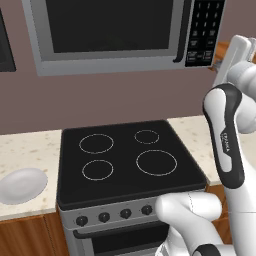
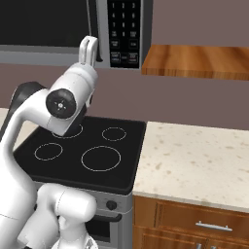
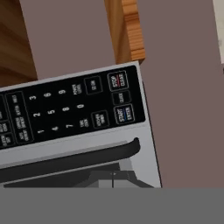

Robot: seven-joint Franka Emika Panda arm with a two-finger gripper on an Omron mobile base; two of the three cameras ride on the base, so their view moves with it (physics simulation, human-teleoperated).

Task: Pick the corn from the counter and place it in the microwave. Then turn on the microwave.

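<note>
The microwave [image 1: 110, 30] hangs above the stove, a grey box with its dark door closed and a black keypad [image 1: 202, 30] at its right. My gripper [image 2: 89, 46] is raised in front of it, pointing up at the lower part of the keypad [image 2: 124, 29] beside the black handle, and it is shut with nothing in it. In the hand view the keypad [image 3: 65, 109] is close, with the start button [image 3: 124, 113] at its right end and the handle [image 3: 87, 154] just below; my shut fingertips [image 3: 113, 179] sit under it. The corn is out of view. The beige counter [image 2: 194, 160] flanks the stove.
A black glass stovetop [image 1: 127, 155] with ring outlines lies under the microwave, with oven knobs [image 1: 115, 215] along its front. A white plate [image 1: 22, 185] rests on the counter [image 1: 25, 150] to the left. A wooden shelf [image 2: 194, 61] hangs right of the microwave.
</note>
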